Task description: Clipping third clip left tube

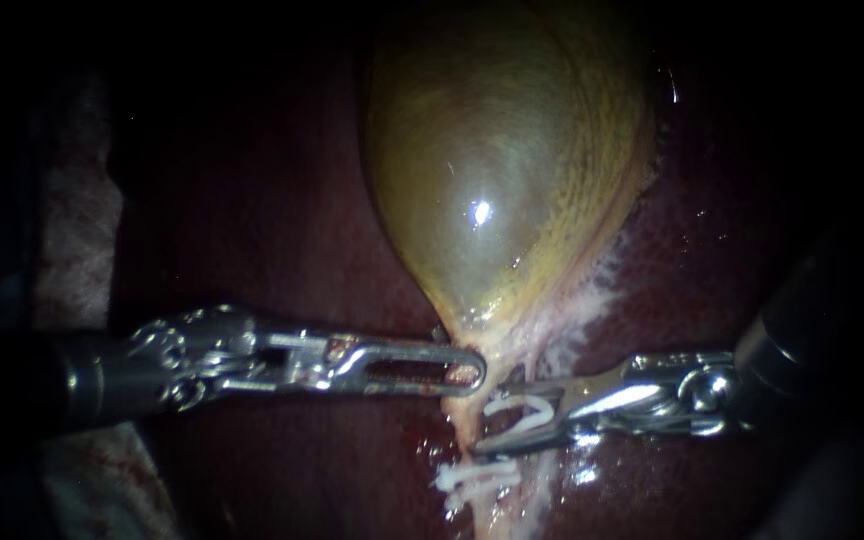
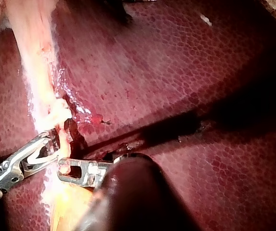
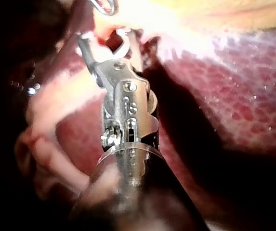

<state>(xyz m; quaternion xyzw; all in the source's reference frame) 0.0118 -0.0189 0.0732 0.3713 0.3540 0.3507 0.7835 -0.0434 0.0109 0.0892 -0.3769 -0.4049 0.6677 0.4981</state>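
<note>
Target is the left tube (image 1: pixel 469 440), a pale strand leaving the gallbladder neck (image 1: pixel 474 335) and running down the endoscope view, long axis approx vertical, w/ dark liver (image 1: pixel 272 230) either side. The right instrument (image 1: pixel 494 415) comes across it from the right, roughly perp. to that axis, so it is the one placed to clip. Its jaws stand wide apart w/ an open clip (image 1: pixel 524 412) seated btwn them, both jaws bearing on the clip's legs; the tube lies just beyond the clip's open tips, not yet inside the V. That is what the closing move turns on: tube deep in the clip, tips past its far edge. The endoscope shows the tips don't yet clear the far side; right wrist view is too glared there to tell.

The left instrument (image 1: pixel 467 370) reaches in from the left, jaws closed on the edge of the gallbladder neck, just above the open clip; prob. holding the strand taut.

Count: 2 instruments; 1 gallbladder (image 1: pixel 502 170); 1 tube I can make out for sure; 3 clips in all, i.e. 2 placed clips (image 1: pixel 472 476), white, close together on the tube just below the right instrument's jaws, plus the 1 in those jaws.
</note>
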